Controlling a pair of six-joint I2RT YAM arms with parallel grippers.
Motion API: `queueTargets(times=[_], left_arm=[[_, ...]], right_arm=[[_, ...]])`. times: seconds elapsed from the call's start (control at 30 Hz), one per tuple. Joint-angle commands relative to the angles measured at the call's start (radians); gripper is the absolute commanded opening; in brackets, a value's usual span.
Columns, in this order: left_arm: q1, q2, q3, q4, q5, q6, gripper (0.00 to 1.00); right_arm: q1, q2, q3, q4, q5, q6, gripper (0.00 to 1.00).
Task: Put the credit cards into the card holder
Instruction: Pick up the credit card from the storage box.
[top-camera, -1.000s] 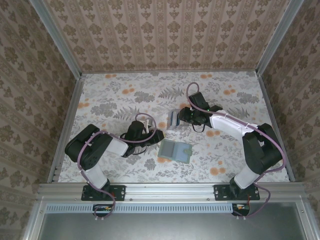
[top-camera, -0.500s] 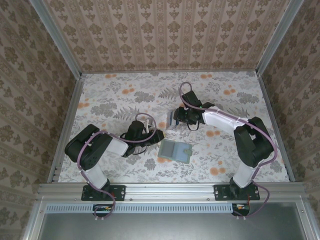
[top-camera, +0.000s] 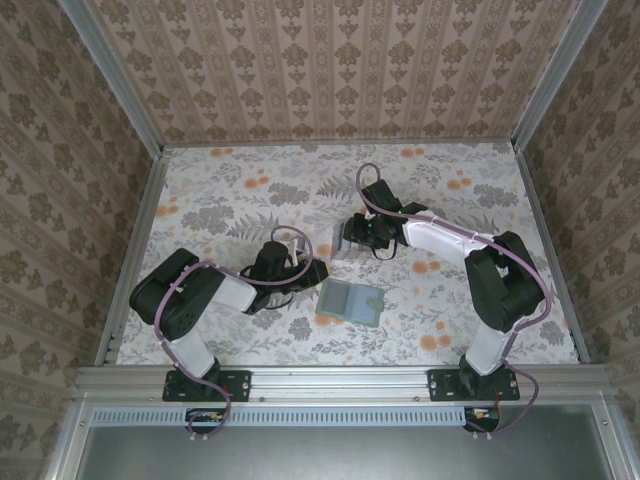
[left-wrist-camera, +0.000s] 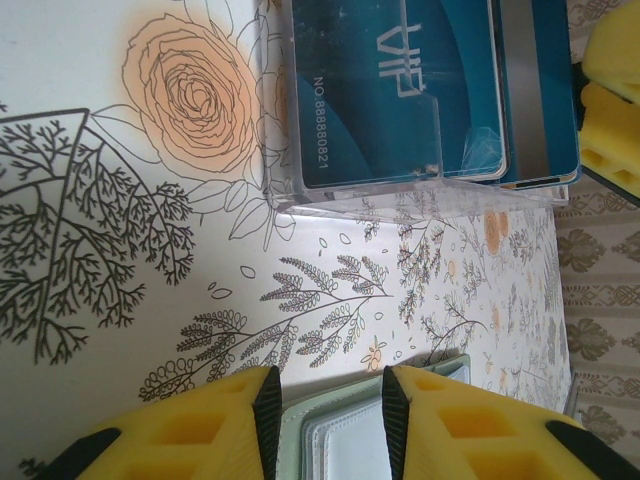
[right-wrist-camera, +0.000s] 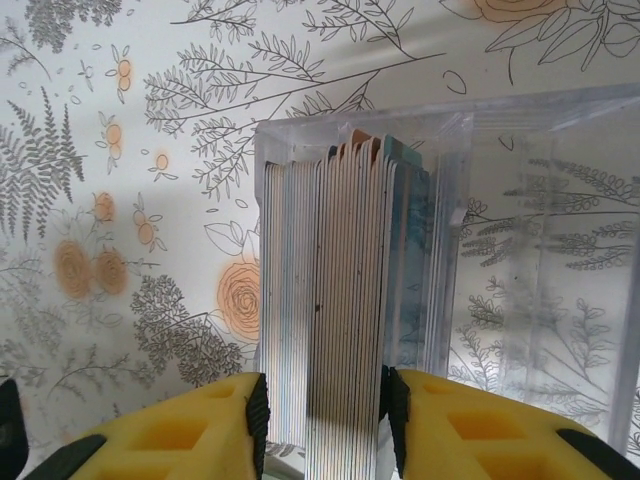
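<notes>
Card holder (top-camera: 350, 238) sits at the right jaws, arm outstretched.

Black-jointed arms (top-camera: 190, 295) with white links, mauve cables (looped loosely), and yellow claw fingers (left-wrist-camera: 180, 430).

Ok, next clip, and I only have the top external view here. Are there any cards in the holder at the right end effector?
Observer: Yes. The right wrist view shows the card holder is clear plastic, with a tight stack of credit cards standing on edge inside it.
Operator: Is the end effector gripping that stack?
Observer: The right end effector has a finger on each side of it. I cannot tell whether it squeezes.
Operator: And the left one, is it carrying anything?
Observer: Its wrist view shows the left end effector open, with a grey-green card wallet showing flat between its fingers. The same view shows a blue card in the holder printed VIP.
</notes>
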Motion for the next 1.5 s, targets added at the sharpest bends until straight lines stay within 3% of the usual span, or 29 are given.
queueTargets(times=[0.0, 0.47, 0.73, 1.03, 1.3, 1.47], left_arm=[[0.019, 0.071, -0.069, -0.321, -0.105, 0.019, 0.36], [0.019, 0.080, -0.073, -0.306, -0.098, 0.014, 0.36], [0.017, 0.076, -0.072, -0.311, -0.101, 0.015, 0.36], [0.016, 0.079, -0.071, -0.308, -0.100, 0.014, 0.36], [0.017, 0.059, -0.082, -0.315, -0.111, 0.012, 0.36], [0.008, 0.046, -0.079, -0.329, -0.123, 0.015, 0.35]], right_arm=[[-0.010, -0.061, -0.015, 0.048, -0.060, 0.004, 0.39], [-0.020, -0.053, -0.033, 0.034, -0.059, -0.008, 0.25], [-0.020, -0.072, -0.044, -0.002, -0.004, -0.027, 0.07], [-0.021, -0.138, -0.047, -0.040, 0.029, -0.054, 0.01], [-0.027, -0.321, -0.154, -0.093, 0.052, -0.063, 0.00], [-0.022, -0.518, -0.376, 0.024, -0.093, -0.004, 0.00]])
